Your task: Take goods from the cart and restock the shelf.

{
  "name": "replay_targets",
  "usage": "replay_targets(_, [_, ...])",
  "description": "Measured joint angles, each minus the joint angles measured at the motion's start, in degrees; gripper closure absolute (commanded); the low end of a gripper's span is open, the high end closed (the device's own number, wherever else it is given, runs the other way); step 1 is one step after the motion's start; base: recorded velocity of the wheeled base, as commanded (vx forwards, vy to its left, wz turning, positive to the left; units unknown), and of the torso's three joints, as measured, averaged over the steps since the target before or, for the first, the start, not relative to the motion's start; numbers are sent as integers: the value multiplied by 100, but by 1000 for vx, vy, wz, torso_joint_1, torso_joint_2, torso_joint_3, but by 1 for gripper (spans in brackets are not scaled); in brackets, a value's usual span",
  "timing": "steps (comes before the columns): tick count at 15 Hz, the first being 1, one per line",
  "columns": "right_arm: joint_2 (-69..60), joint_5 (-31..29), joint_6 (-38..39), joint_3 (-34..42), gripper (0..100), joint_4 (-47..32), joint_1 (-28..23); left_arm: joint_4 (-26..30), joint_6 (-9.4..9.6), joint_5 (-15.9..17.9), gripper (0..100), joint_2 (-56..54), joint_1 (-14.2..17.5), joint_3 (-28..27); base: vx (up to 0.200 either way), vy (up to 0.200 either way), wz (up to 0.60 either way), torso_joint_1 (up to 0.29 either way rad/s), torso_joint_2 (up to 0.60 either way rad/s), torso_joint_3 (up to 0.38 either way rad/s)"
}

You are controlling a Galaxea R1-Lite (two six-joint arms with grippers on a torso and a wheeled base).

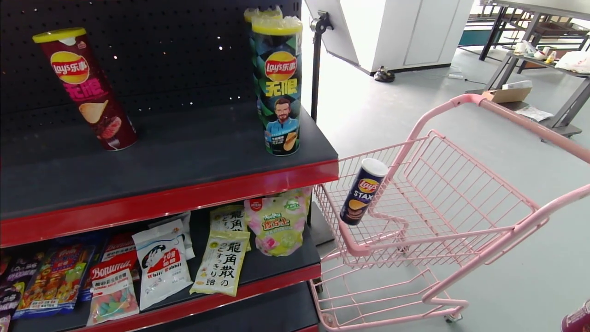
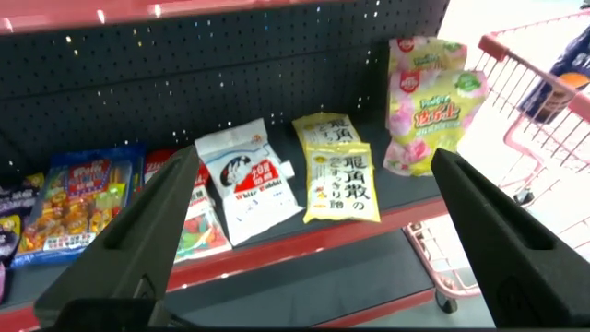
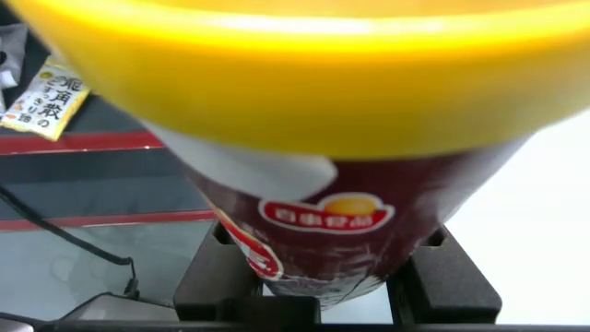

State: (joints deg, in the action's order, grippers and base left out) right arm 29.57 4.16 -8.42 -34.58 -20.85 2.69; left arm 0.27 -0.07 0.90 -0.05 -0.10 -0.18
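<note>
Done: top shelf (image 1: 184, 152) carries 1 red can (image 1: 90, 92) at left, 2 green cans (image 1: 279, 87) at right | my right gripper (image 3: 327, 277) pinches a maroon can (image 3: 323, 212), not yet shelved | my left gripper (image 2: 313, 161) is spread and empty, facing the lower shelf (image 2: 369, 224) | left to do: 1 blue can (image 1: 363, 191) leaning in the cart (image 1: 461, 99), near-left corner
</note>
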Motion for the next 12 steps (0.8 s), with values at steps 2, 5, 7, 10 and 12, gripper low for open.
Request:
replay_targets(2, [18,11,-6,9,100,5,6,0,0,2,0,0,0,0,0,0,0,190,-557,-371])
replay_targets(5, [50,20,-55,7,100,10,17,-2,-2,0,0,0,0,0,0,0,0,207,-600,-383])
replay_targets(7, [71,20,-61,5,100,13,17,-2,-2,-1,0,0,0,0,0,0,0,229,-571,-359])
replay_targets(10, [123,22,-66,-6,100,21,17,0,-2,0,0,0,2,0,0,0,0,175,-417,-259])
replay_targets(12, [197,13,-68,-30,100,40,17,0,0,2,0,0,0,0,0,0,0,154,-386,-232])
